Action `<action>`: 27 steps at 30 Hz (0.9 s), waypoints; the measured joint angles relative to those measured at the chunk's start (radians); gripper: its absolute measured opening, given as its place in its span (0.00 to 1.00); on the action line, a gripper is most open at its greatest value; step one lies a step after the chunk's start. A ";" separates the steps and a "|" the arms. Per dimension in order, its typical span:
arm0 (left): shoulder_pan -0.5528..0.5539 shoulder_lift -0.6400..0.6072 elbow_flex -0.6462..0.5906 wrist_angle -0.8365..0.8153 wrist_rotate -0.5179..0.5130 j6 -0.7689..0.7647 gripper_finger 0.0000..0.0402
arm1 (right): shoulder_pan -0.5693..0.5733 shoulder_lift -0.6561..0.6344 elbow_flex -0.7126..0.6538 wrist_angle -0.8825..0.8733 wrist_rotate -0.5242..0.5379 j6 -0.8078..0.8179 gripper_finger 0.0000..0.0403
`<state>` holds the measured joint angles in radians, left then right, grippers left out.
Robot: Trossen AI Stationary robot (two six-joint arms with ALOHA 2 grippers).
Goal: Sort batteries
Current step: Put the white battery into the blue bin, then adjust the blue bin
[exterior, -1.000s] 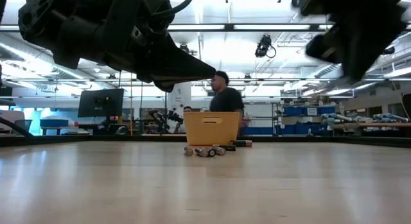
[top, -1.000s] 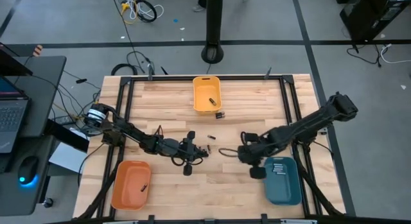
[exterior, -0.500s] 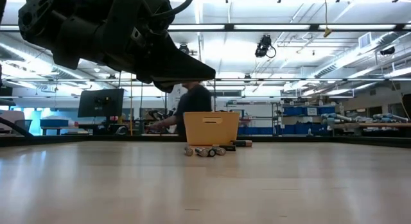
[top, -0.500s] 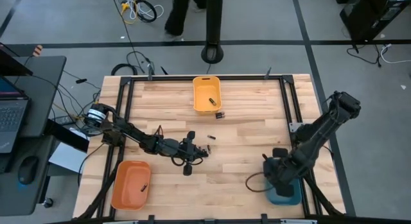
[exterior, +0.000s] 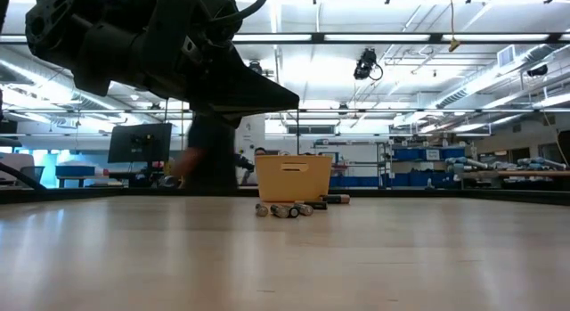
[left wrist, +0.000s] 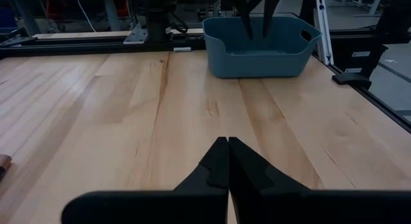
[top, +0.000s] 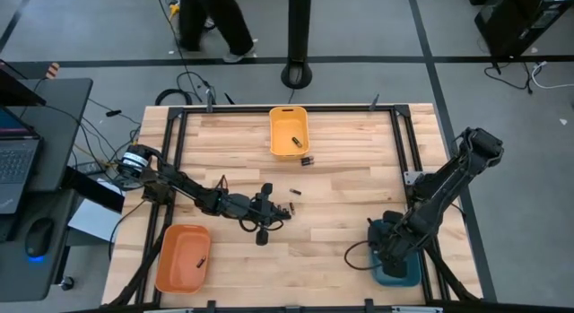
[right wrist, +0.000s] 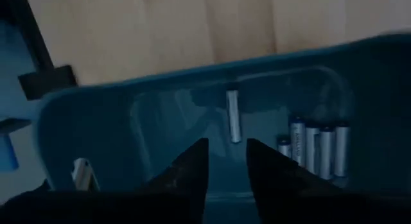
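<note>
**Drop over the blue bin: let go clean, then lift straight out**

Table [top: 350, 160] w/ three bins: yellow bin [top: 288, 132] at the far middle edge, orange bin [top: 183, 257] at the near left corner, blue bin [top: 397, 270] at the near right. Right arm reaches down over the blue bin; left arm lies low across the table's middle-left.

Right gripper [right wrist: 223, 161] hangs just above the blue bin's inside, fingers parted by a narrow gap and nothing btwn them. One pale battery [right wrist: 233, 116] lies alone on the bin floor past the fingertips; a row of pale batteries [right wrist: 314, 149] sits side by side at one end. Judgement: the drop step is at or near its finish.

Left gripper [left wrist: 227, 163] has fingers pressed together, empty, pointing across bare wood at the blue bin [left wrist: 260, 38].

Loose batteries [exterior: 285, 208] wait in a small cluster on the table near the yellow bin [exterior: 293, 177]; one dark battery [top: 295, 141] inside the yellow bin, one [top: 201, 259] in the orange.

To do it well:
- Keep fingers apart enough that nothing sticks to a pad.
- Rise vertical; bin walls are close, a sideways exit could nudge the bin.
- Check colour of next pick vs. bin contents before carrying.
</note>
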<state>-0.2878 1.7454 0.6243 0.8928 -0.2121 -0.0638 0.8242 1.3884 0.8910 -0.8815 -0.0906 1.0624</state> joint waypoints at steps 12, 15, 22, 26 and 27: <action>0.000 0.000 0.000 0.000 0.000 0.000 0.01 | -0.153 -0.001 0.118 -0.437 0.207 -0.138 0.38; 0.000 0.000 0.000 0.000 0.000 0.000 0.01 | -0.211 -0.001 0.087 -0.415 0.185 -0.216 0.35; 0.000 0.000 0.000 -0.005 0.000 0.000 0.01 | -0.303 -0.001 0.053 -0.306 0.124 -0.362 0.23; 0.000 0.000 0.000 -0.009 0.000 0.000 0.01 | -0.325 -0.001 0.053 -0.300 0.093 -0.392 0.15; 0.000 0.000 0.000 -0.010 0.000 0.000 0.01 | -0.329 -0.001 0.053 -0.301 0.090 -0.393 0.13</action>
<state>-0.2878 1.7454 0.6243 0.8833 -0.2123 -0.0635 0.4954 1.3876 0.9443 -1.1823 -0.0009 0.6693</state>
